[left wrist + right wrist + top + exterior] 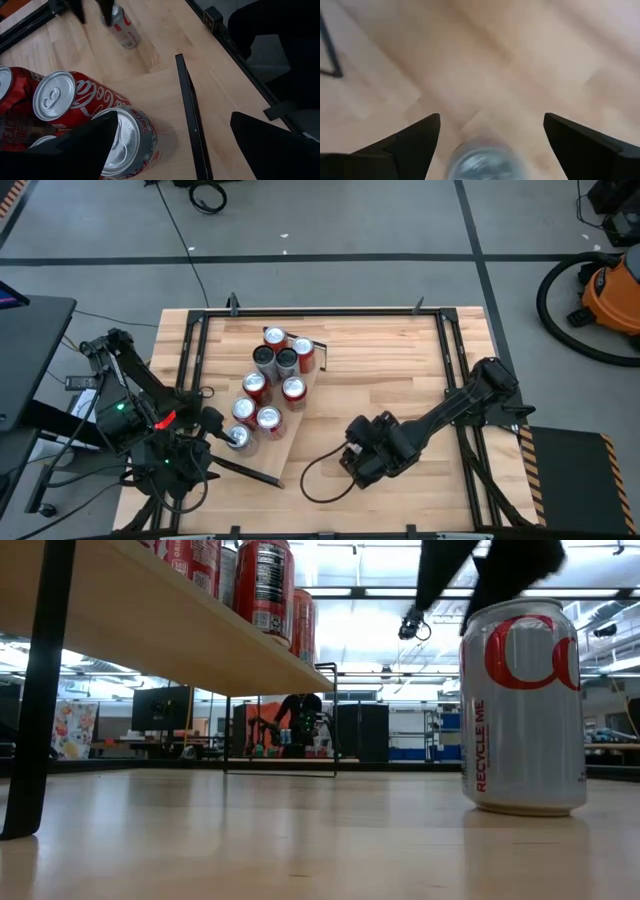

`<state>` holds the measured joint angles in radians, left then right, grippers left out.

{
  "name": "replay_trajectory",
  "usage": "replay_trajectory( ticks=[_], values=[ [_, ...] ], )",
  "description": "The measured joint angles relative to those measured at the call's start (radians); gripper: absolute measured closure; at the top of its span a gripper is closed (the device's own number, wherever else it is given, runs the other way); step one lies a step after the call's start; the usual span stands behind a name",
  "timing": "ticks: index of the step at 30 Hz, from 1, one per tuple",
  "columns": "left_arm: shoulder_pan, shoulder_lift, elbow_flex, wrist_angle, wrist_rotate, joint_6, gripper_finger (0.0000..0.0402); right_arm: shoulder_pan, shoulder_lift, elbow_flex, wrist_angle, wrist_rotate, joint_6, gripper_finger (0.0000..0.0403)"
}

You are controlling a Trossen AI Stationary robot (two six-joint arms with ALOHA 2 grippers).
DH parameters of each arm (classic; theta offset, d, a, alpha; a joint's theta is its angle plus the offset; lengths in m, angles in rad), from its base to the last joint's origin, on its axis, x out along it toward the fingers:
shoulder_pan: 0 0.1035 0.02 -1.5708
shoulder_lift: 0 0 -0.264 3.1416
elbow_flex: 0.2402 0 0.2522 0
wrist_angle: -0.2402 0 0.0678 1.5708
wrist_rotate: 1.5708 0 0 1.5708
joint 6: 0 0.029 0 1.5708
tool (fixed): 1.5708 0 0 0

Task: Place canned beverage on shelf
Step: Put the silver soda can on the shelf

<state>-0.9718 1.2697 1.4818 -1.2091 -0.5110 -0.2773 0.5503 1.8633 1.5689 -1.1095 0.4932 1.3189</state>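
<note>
My right gripper (490, 145) hangs right over a silver can (522, 705), and my two fingers (407, 140) are spread wide, one on each side of its top. They do not touch it yet. The can stands up straight on the table (400, 370), near the front edge, a bit right of the middle, well apart from the shelf (285, 405).

The shelf is the pale plank that runs at a slant across the left half of the table. It holds many cans (268, 365) already, most of them red.

My left gripper (165, 145) is over the shelf's near end, by the table's front left corner. Its fingers are spread too, with a silver can (127, 142) on the shelf just beside one finger. It holds nothing.

I think my can is stiff but thin, so a hard squeeze could dent it. Its side looks smooth and may slip. If full, it will feel heavy. I would go lower and grab it around the middle of its round side.
</note>
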Motion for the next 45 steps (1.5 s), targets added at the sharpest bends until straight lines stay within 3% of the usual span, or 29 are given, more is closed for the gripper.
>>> replay_trajectory(
  ticks=[4, 6, 10, 14, 24, 33, 36, 40, 45],
  values=[
    [0.0, 0.0, 0.0, 0.0, 0.0, 0.0, 0.0002, 0.0, 0.0, 0.06, -0.129, 0.133, -0.068, 0.0037],
    [0.0, 0.0, 0.0, 0.0, 0.0, 0.0, 0.0002, -0.006, -0.001, 0.069, -0.214, 0.141, -0.08, 0.0037],
    [0.0, 0.0, 0.0, 0.0, 0.0, 0.0, 0.0002, -0.037, -0.001, 0.058, -0.339, 0.011, -0.074, 0.0037],
    [0.0, 0.0, 0.0, 0.0, 0.0, 0.0, 0.0002, -0.05, 0.0, 0.035, -0.284, -0.08, -0.131, 0.0046],
    [0.0, 0.0, 0.0, 0.0, 0.0, -0.01, 0.0002, -0.036, -0.001, -0.028, -0.27, -0.203, -0.045, 0.0075],
    [0.0, 0.0, 0.0, 0.0, 0.0, -0.01, 0.0002, 0.014, -0.001, -0.03, -0.278, -0.307, 0.099, 0.0077],
    [0.0, 0.0, 0.0, 0.0, 0.0, -0.022, 0.0002, 0.056, -0.001, -0.03, -0.28, -0.294, 0.087, 0.0077],
    [-0.001, 0.0, 0.0, -0.001, 0.0, -0.033, 0.0002, 0.153, -0.001, -0.051, -0.275, -0.181, 0.075, 0.0079],
    [0.0, 0.0, 0.0, -0.001, 0.0, -0.016, 0.0002, 0.216, -0.001, -0.142, -0.255, -0.059, 0.212, 0.0088]
  ],
)
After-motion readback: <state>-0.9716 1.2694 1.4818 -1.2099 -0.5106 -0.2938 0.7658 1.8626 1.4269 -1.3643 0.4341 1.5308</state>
